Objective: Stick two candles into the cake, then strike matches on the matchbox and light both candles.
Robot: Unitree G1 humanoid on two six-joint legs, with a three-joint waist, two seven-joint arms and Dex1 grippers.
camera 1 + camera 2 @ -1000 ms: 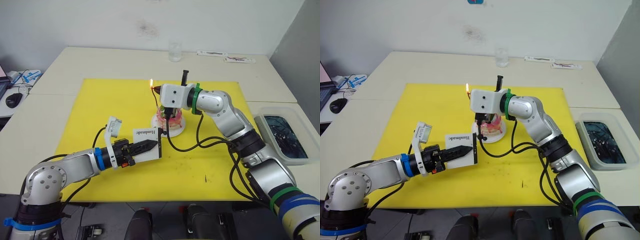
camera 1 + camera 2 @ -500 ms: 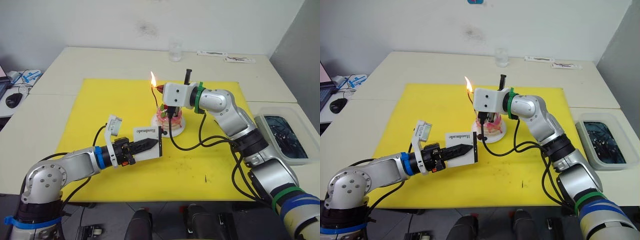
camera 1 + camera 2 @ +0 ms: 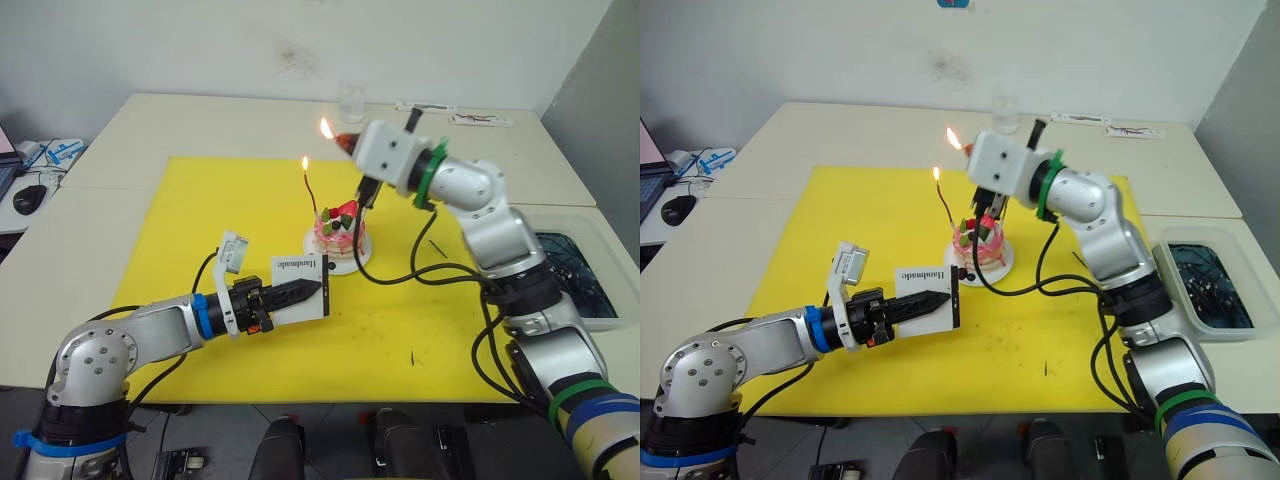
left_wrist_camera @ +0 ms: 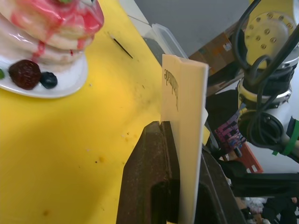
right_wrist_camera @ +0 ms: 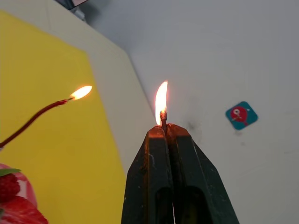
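Match (image 5: pixel 163 115) burning down close to the tips of the right gripper (image 5: pixel 165 133), fingers pressed together on the short stub, flame right at the fingertips. Right gripper raised above and behind the cake (image 3: pixel 340 228), well apart from it.

Reddish candle (image 3: pixel 311 195) stands in the cake, lit at its top. It is a thin wavy stick whose long axis runs near vertical, leaning slightly toward the robot's left, flame end up. I can't make out a second candle on the cake, so whether one remains unlit is unclear.

Cake on its small white plate (image 3: pixel 350 262), mid yellow mat (image 3: pixel 200 230), on the counter (image 3: pixel 120 130).

Left gripper (image 3: pixel 300 291) clamped on the matchbox (image 3: pixel 299 288), which it holds upright on edge just in front of the plate, printed face toward the camera, long axis across the fingers.

Judgement on the step: the flame has little stick left. If another wick needs lighting, bring the match tip in from the side, below the candle's flame end, and hold steady without brushing the thin stick. Otherwise move the burning stub away from the cake and mat promptly. Keep the matchbox still and apart from both flames.
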